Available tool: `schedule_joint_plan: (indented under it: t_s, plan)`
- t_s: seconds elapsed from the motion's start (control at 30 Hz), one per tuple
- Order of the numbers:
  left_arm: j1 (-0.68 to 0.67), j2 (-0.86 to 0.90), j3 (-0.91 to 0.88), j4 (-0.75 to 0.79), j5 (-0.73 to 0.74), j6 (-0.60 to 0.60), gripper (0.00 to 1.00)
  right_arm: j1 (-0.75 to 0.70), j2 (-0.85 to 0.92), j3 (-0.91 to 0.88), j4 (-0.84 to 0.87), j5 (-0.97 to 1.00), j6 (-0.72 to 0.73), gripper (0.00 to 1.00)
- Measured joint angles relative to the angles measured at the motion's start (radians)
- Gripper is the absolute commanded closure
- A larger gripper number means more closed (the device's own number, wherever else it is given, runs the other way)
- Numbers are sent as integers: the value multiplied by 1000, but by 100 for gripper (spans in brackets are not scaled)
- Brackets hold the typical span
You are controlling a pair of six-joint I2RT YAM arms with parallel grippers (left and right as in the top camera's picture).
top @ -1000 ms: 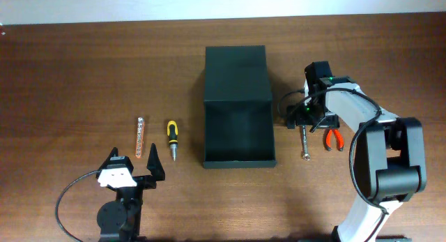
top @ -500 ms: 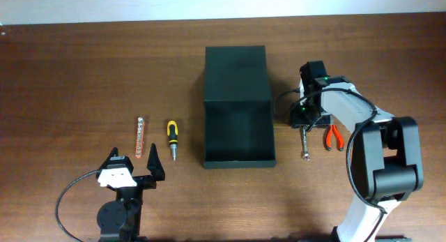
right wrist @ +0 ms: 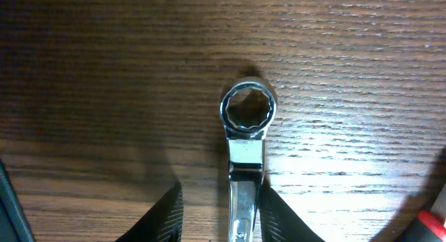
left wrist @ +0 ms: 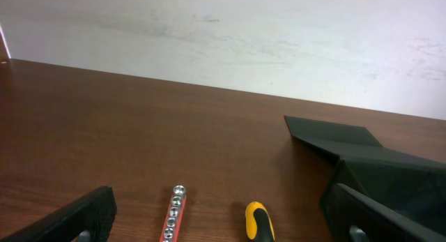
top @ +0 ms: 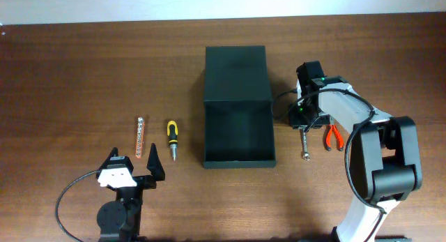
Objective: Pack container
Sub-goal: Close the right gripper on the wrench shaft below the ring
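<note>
While right gripper [right wrist: 221, 194] straddles shank of chrome ring spanner [right wrist: 246, 155], gap on one side, not clamped: off-centre squeeze may twist or skid spanner. Large matte black rectangular container [top: 237, 71] lies open at overhead centre. Left gripper [top: 134, 163], lower left, released.

No readable text, brand, number or sign is showing in any view: the wrench [right wrist: 245, 141] shank is offering no legible stamping up close, and the black container [top: 237, 74] is displaying no label.
</note>
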Motion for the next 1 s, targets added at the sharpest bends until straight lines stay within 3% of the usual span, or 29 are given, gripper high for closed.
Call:
schedule_joint_plan:
  t_s: [1.0]
  plan:
    - [0,0,0,0,0,0,1,0,0,0,-6,6,0,76]
